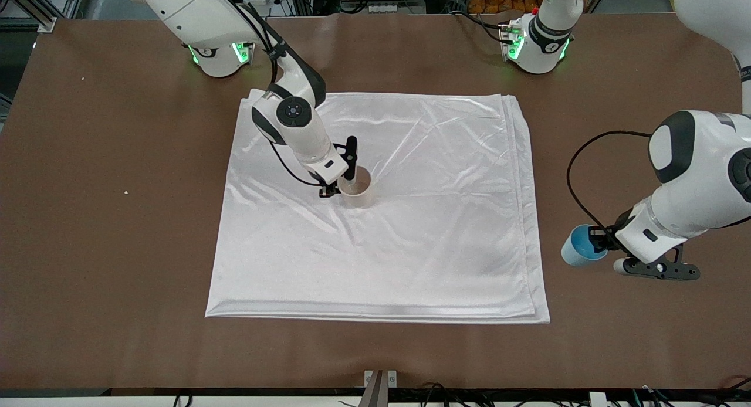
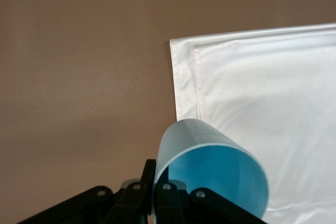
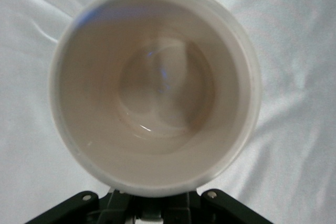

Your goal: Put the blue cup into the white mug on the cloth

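Blue cup [image 1: 581, 247] — tipped, pinched at its rim by the left gripper [image 1: 599, 240] over bare table beside the cloth [image 1: 410, 248]; likely light, stiff, slick-walled, so the rim pinch suits. White mug [image 1: 356, 191] upright mid-cloth — right gripper [image 1: 339, 189] clamped at its side, below the rim.

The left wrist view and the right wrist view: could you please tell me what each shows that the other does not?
Only the left wrist view shows the small light-blue tapered cup, tilted and clamped by the left gripper, over the brown table by the cloth's corner. Only the right wrist view shows the cream round mug, empty, upright, held by the right gripper. Both show the shiny white cloth.
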`<state>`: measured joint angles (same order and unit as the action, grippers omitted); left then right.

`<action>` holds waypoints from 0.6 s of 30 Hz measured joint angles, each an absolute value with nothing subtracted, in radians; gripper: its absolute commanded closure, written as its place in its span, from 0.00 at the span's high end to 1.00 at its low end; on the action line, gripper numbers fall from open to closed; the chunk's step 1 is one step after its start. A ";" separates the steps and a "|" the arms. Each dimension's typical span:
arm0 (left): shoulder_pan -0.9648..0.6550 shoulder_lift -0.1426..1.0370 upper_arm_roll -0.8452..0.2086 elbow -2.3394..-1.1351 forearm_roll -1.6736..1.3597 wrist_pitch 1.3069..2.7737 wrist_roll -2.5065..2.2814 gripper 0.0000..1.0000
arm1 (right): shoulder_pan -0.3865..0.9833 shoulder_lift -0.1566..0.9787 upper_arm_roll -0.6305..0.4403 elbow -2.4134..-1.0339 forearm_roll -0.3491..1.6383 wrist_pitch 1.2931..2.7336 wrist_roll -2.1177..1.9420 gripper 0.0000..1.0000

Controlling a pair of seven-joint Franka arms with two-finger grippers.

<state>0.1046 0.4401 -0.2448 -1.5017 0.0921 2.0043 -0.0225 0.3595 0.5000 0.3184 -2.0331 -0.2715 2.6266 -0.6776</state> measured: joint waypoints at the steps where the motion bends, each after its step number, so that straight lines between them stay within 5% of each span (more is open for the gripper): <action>1: 0.105 0.441 -0.245 -1.502 0.092 2.004 -0.022 0.00 | 0.364 0.503 0.315 -2.031 -0.275 2.627 -0.677 0.01; 5: 0.105 0.443 -0.245 -1.503 0.092 2.004 -0.022 0.00 | 0.375 0.512 0.306 -2.022 -0.283 2.626 -0.674 0.07; 18: 0.105 0.445 -0.245 -1.500 0.092 2.005 -0.022 0.00 | 0.395 0.532 0.288 -2.009 -0.302 2.626 -0.666 0.62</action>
<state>0.1047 0.4453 -0.2450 -1.5004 0.0921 2.0046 -0.0225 0.3954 0.5324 0.2876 -2.0093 -0.3020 2.6260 -0.6660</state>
